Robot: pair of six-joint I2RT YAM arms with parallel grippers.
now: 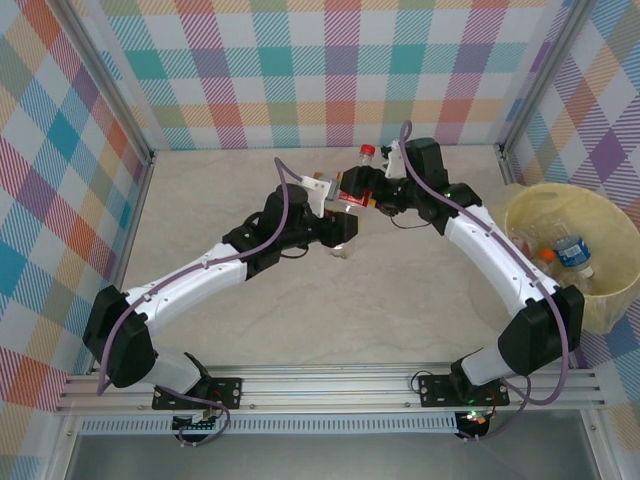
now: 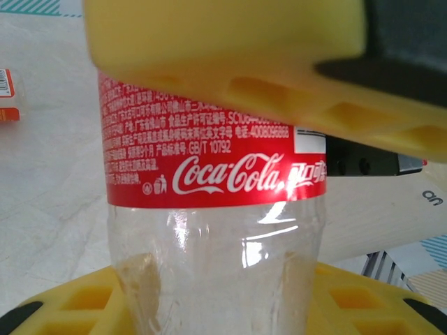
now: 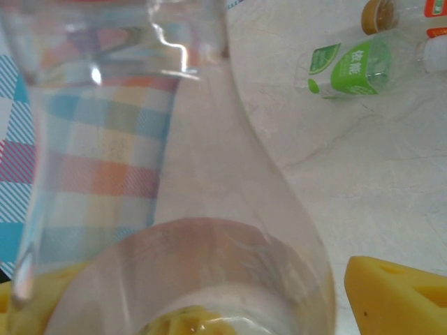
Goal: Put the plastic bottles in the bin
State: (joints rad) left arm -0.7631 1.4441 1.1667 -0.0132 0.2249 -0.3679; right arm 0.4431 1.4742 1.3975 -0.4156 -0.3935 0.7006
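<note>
- Top view: left tool (image 1: 340, 228) and right tool (image 1: 360, 190) meet mid-counter (image 1: 250, 320) on one cola bottle (image 1: 344, 242). The bin (image 1: 610, 290) sits at the right edge with a blue-labelled bottle (image 1: 573, 250) inside. The cola bottle's red cap shows just behind the tools.
- Left wrist: left tool (image 2: 230, 188) is clamped on the cola bottle (image 2: 209, 174), with yellow pads (image 2: 223, 42) above and below its red label.
- Right wrist: right tool (image 3: 209, 300) is wide and straddles the bottle's clear body (image 3: 209, 181); one pad (image 3: 398, 293) is visibly apart from it. A green-labelled bottle (image 3: 349, 70) lies on the counter beyond.

Left arm (image 1: 200, 275) and right arm (image 1: 490, 250) meeting at a red-labelled bottle (image 1: 350, 193), bottles (image 1: 573, 252) inside pale yellow bin (image 1: 615, 300)
</note>
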